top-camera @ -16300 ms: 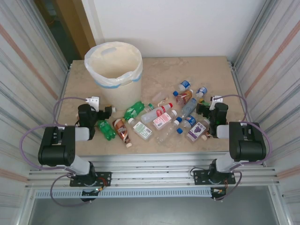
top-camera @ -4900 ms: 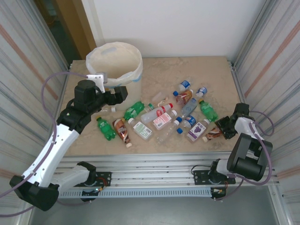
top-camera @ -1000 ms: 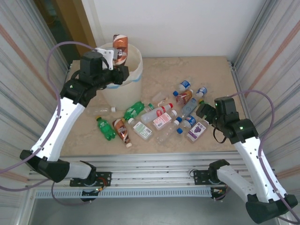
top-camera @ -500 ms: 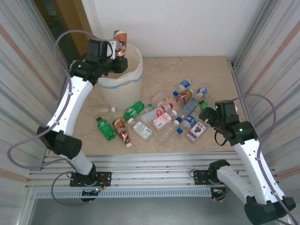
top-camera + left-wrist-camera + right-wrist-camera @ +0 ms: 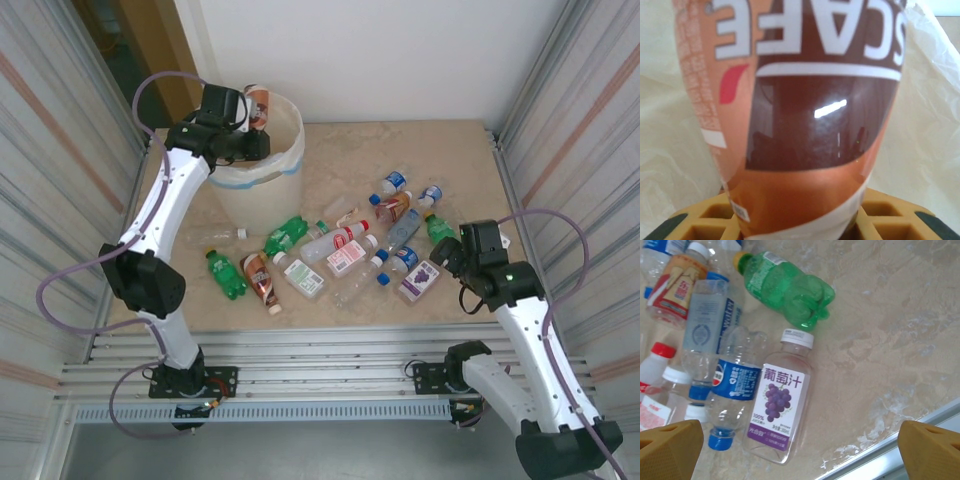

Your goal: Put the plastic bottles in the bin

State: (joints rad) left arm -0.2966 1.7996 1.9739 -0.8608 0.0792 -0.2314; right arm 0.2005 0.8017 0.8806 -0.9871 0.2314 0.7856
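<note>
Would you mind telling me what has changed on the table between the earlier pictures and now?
The left gripper rose from its folded rest at the near edge and now holds a brown coffee bottle over the bin, shut on it. The right gripper unfolded too and hovers open above the grape juice bottle and a green bottle. The bin and the bottles mid-table look unmoved.

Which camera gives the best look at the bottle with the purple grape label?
The right wrist view: the grape-label bottle lies close up, white cap and label plain. The top external view shows it small, its label unreadable.
</note>
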